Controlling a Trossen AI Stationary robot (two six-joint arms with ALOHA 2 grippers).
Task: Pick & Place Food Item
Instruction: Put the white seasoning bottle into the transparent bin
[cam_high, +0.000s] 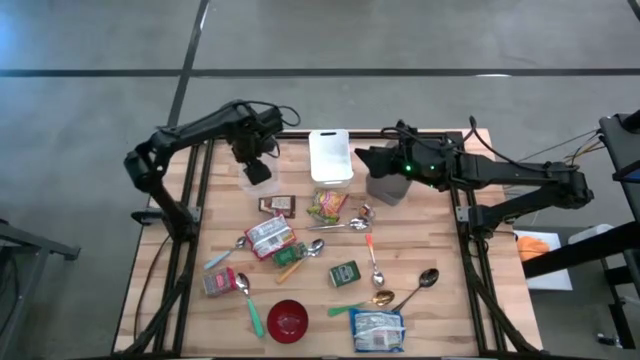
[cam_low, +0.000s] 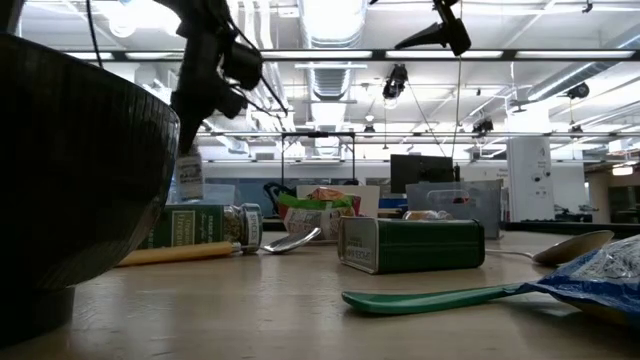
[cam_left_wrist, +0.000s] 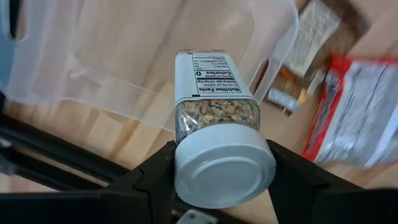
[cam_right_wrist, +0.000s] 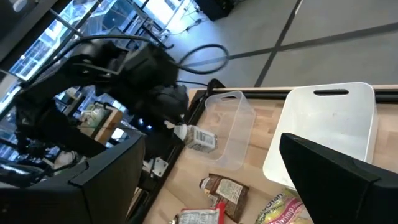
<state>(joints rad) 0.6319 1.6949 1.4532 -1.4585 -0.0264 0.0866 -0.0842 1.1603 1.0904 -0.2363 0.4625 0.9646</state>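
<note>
Left wrist view: spice jar (cam_left_wrist: 217, 118), white cap, seed contents. Held at cap end between left gripper (cam_left_wrist: 221, 171) fingers, suspended above clear bin (cam_left_wrist: 112, 56). Judged rigid, light, smooth-sided, breakable; cap-end grip judged secure. Right gripper (cam_high: 372, 158) fingers spread wide, nothing held, parked well clear of clear bin, past white tray (cam_high: 330, 155).

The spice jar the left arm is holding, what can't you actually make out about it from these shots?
- Spice jar: label brand is turned away in the left wrist view, where only nutrition facts show; it is too small in the high view.
- Left gripper: fingertip contact is hidden behind the jar's white cap.
- Clear bin: floor is blurred, and whether the jar touches it is unclear.
</note>
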